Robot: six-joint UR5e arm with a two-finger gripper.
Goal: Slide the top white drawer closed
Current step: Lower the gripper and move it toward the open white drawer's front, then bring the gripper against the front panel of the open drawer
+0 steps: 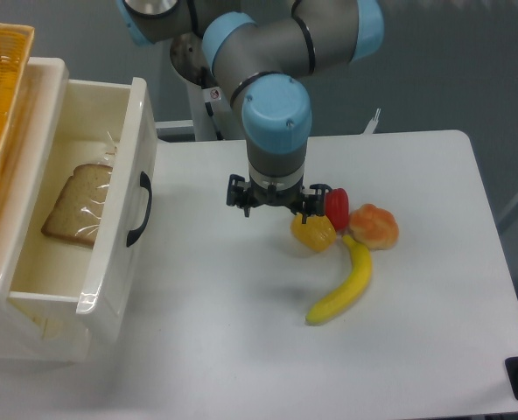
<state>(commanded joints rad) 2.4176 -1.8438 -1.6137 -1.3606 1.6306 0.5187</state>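
The top white drawer (110,201) stands pulled out, well to the left of the tool (272,199), with a slice of bread (77,204) lying inside. The tool hangs over the table (241,350), fingers spread wide and holding nothing. A yellow pepper (313,232) sits just right of it, a banana (342,289) beyond.

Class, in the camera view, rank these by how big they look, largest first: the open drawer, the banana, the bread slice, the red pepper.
1. Open drawer
2. Banana and bread slice: too alike to rank.
3. Red pepper, smallest, partly hidden by the gripper.
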